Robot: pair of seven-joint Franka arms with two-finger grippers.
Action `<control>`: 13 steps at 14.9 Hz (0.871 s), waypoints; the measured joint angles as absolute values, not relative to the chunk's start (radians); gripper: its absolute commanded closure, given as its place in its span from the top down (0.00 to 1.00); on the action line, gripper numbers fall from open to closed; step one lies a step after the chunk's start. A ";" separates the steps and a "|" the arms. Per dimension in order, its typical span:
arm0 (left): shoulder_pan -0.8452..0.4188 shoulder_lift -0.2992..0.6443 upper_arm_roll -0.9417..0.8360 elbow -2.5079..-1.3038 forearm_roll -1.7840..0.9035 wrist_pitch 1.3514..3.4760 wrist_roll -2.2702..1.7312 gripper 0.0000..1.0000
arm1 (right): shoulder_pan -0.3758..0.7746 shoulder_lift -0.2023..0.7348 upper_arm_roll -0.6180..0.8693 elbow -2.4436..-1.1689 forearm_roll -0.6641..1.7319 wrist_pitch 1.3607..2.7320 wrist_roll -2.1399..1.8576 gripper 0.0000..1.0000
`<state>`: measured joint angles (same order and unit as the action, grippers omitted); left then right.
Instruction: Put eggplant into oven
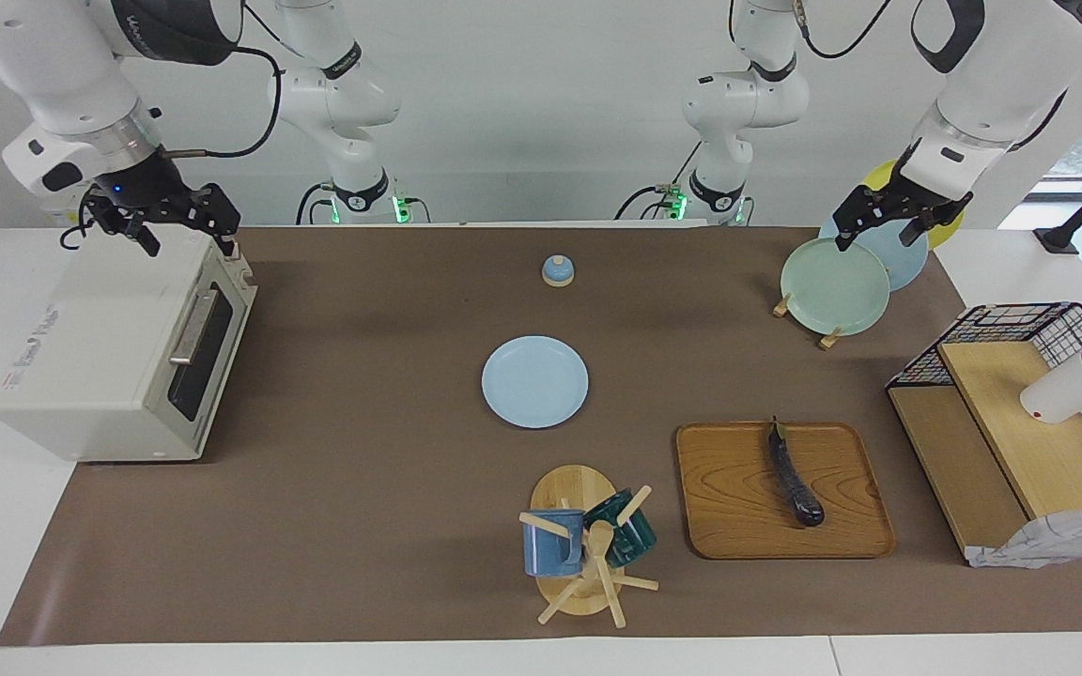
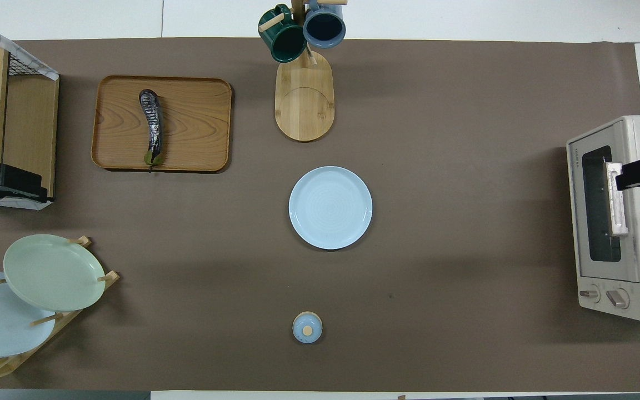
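The eggplant lies untouched on the wooden tray, well apart from the oven, whose door is shut. The right gripper, fingers apart, hovers over the oven's top front edge; opening the door looks like the step in hand. The left gripper, fingers apart, waits over the plate rack.

Brown-matted table: oven, tray, plate.

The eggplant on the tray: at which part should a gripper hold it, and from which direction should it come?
Probably around the middle of the eggplant, coming straight down from above. It lies flat on the wooden tray, lengthwise toward the robots, thin stem end nearer to them, so the fingers should close across its narrow width. The middle is thick enough and balanced. The left gripper, over the plate rack, is closer.
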<state>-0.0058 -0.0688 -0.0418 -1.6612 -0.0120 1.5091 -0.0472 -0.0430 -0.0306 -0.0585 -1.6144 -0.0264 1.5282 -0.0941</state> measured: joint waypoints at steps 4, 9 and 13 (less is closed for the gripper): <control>-0.006 -0.069 -0.042 -1.661 -0.012 1.510 -0.047 1.00 | -0.043 -0.031 -0.059 -1.613 -0.026 1.528 -0.073 1.00; -0.006 -0.069 -0.042 -1.661 -0.012 1.510 -0.047 1.00 | -0.044 -0.031 -0.059 -1.613 -0.024 1.551 -0.046 0.25; -0.006 -0.068 -0.042 -1.662 -0.012 1.527 -0.047 1.00 | -0.064 -0.060 -0.064 -1.763 -0.024 1.731 -0.136 0.00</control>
<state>-0.0058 -0.0678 -0.0419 -1.6616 -0.0120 1.5273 -0.0472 -0.0637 -0.0600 -0.0639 -1.7627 -0.0241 1.7305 -0.1357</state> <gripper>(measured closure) 0.000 0.374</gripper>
